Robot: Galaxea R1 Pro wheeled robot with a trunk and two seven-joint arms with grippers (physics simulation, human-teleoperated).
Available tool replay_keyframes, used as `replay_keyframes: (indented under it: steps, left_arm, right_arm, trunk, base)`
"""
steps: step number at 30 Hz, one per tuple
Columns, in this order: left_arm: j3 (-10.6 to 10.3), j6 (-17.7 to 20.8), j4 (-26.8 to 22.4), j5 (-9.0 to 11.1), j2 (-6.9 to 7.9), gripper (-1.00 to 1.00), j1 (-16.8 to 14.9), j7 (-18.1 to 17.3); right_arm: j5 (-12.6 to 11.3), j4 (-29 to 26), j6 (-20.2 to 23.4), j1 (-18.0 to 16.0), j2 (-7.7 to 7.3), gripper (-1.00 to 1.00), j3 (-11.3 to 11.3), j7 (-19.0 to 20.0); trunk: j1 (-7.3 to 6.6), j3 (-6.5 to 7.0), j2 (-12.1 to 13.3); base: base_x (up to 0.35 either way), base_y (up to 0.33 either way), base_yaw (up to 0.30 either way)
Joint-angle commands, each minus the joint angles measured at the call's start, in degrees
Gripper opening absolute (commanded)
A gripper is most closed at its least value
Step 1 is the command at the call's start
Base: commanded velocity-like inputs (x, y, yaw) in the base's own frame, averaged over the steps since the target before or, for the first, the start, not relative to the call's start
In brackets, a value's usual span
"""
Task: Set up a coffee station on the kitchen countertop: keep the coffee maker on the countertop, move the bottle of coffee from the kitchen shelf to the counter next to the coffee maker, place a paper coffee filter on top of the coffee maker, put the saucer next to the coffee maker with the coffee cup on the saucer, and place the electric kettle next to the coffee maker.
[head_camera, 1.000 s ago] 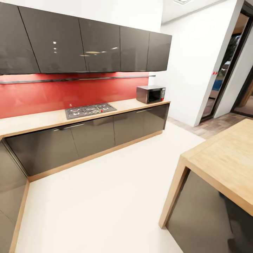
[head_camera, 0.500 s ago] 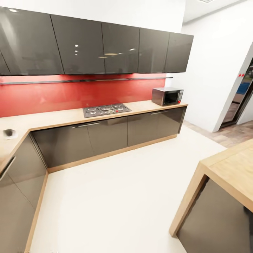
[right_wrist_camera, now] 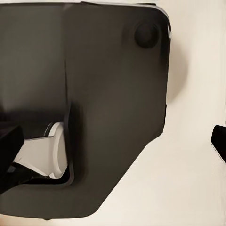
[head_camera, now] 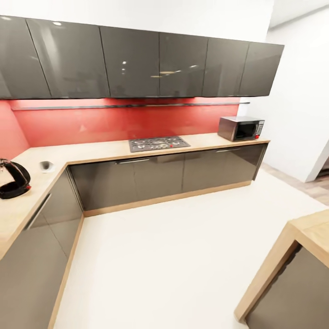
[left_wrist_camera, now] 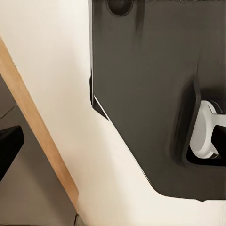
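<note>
Hanging low, apparently: both wrists face the robot base (left_wrist_camera: 155, 94).

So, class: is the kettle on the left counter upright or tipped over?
Upright, as far as shows: the electric kettle sits base-down on the kitchen countertop, though the picture's edge cuts it off.

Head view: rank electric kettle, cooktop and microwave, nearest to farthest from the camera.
1. electric kettle: on the kitchen countertop, left run, at the view's left edge.
2. cooktop: middle of the back run.
3. microwave: far right end of the back run.
</note>
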Motion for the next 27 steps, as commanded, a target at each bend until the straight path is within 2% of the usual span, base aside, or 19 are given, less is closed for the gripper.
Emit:
replay_keyframes:
  steps: [1, 27]
  left_arm:
    - [0.0, -0.2, 0.0, 0.1, 0.00, 1.00, 0.0, 0.0]
    - [0.0, -0.2, 0.0, 0.1, -0.07, 1.00, 0.0, 0.0]
  right_arm:
    - [0.0, 0.0, -0.2, 0.0, 0.01, 1.00, 0.0, 0.0]
    - [0.0, 0.0, -0.2, 0.0, 0.02, 1.00, 0.1, 0.0]
  trunk:
    - [0.03, -0.08, -0.1]
    - [0.03, 0.22, -0.1]
  base:
    - [0.000, 0.000, 0.279]
    - [0.000, 0.000, 0.279]
